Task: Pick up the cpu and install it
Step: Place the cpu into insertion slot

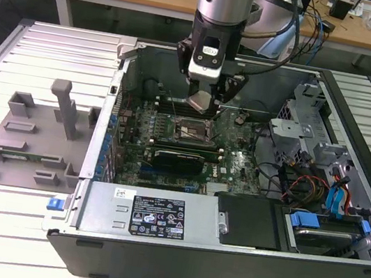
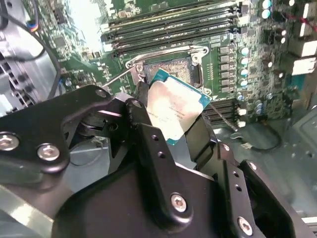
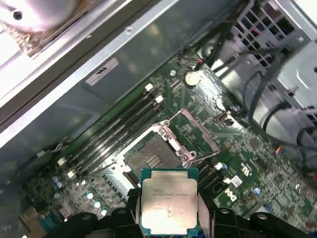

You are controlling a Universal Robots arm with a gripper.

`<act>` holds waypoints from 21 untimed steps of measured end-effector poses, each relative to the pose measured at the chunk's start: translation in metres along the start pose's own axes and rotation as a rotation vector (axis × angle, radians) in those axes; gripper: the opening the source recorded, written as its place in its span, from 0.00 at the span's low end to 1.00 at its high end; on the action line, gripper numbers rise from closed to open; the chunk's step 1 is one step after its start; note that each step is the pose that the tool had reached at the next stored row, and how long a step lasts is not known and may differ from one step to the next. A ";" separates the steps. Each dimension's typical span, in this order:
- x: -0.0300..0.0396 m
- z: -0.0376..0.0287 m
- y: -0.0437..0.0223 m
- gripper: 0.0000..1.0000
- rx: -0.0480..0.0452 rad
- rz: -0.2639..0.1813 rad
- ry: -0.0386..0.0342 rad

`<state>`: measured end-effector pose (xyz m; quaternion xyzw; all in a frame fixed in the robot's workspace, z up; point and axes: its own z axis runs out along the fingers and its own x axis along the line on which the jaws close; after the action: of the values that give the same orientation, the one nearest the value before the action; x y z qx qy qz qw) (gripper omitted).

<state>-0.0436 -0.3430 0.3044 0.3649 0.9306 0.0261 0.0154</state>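
Closed on the cpu (image 1: pixel 198 101) by two opposite edges, the gripper (image 1: pixel 204 95) hangs inside the open computer case (image 1: pixel 222 266) in the exterior view, just above the socket (image 1: pixel 188 131) on the motherboard (image 1: pixel 238 165); the grey fixture (image 1: pixel 30 136) lies well apart outside the case, at the exterior view's left. In the second wrist view the black fingers (image 2: pixel 143 130) pinch the chip's sides, leaving its silvery top (image 2: pixel 173 106) and its underside free, probably so that nothing comes between chip and socket (image 2: pixel 168 67). The cpu is apart from the socket, which lies beside the memory sticks (image 2: pixel 173 29). In the first wrist view the cpu (image 3: pixel 169 201) sits flat between the fingertips, and the socket (image 3: pixel 151 157) beyond it is bare, its metal bracket (image 3: pixel 198 131) swung aside, which leaves the seat open to receive the chip; it is not yet installed.
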 end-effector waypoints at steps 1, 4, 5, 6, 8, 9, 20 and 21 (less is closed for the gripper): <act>0.0000 0.0001 0.0000 0.55 0.0003 0.031 -0.0018; 0.0000 0.0004 0.0000 0.55 0.0013 0.138 -0.0083; 0.0000 0.0005 0.0000 0.55 0.0016 0.168 -0.0101; 0.0000 0.0006 0.0000 0.55 0.0020 0.203 -0.0122; 0.0000 0.0008 0.0000 0.55 0.0027 0.282 -0.0169; 0.0000 0.0009 0.0000 0.55 0.0030 0.311 -0.0187; 0.0000 0.0023 -0.0001 0.55 0.0071 0.737 -0.0442; 0.0000 0.0025 -0.0001 0.55 0.0076 0.790 -0.0473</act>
<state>-0.0435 -0.3430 0.3019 0.6953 0.7181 0.0182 0.0243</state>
